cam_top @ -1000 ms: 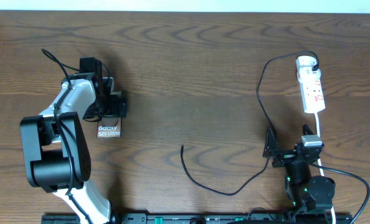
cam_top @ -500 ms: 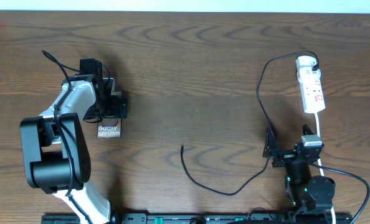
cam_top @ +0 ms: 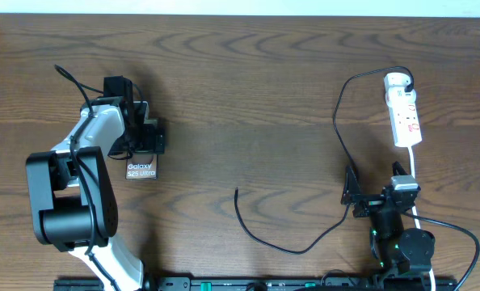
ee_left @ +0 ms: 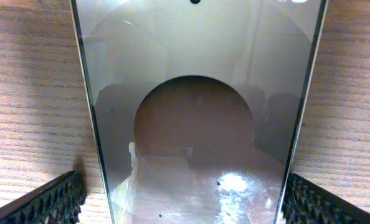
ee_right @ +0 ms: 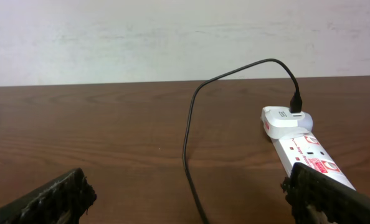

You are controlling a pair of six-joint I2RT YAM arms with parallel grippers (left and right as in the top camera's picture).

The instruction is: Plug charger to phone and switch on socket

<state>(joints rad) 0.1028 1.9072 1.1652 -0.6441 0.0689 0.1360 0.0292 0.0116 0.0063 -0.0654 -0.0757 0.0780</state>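
Observation:
The phone (cam_top: 141,169) lies flat at the left, its white lettering at the near end. My left gripper (cam_top: 145,139) is open and straddles its far half. In the left wrist view the phone's glossy face (ee_left: 197,74) fills the space between the fingers of my left gripper (ee_left: 185,202), with a strip of wood showing at the left finger. The charger (cam_top: 266,241) runs from the socket (cam_top: 406,113) in a loop to its free tip (cam_top: 237,192) mid-table. My right gripper (cam_top: 376,196) is open and raised, with the charger (ee_right: 188,143) between its fingers (ee_right: 191,199) and the socket (ee_right: 306,149) ahead to the right.
The socket's white cord (cam_top: 414,171) runs toward the right arm's base. The left arm's own black cable (cam_top: 72,79) loops at the far left. A pale wall (ee_right: 172,37) stands beyond the table's far edge.

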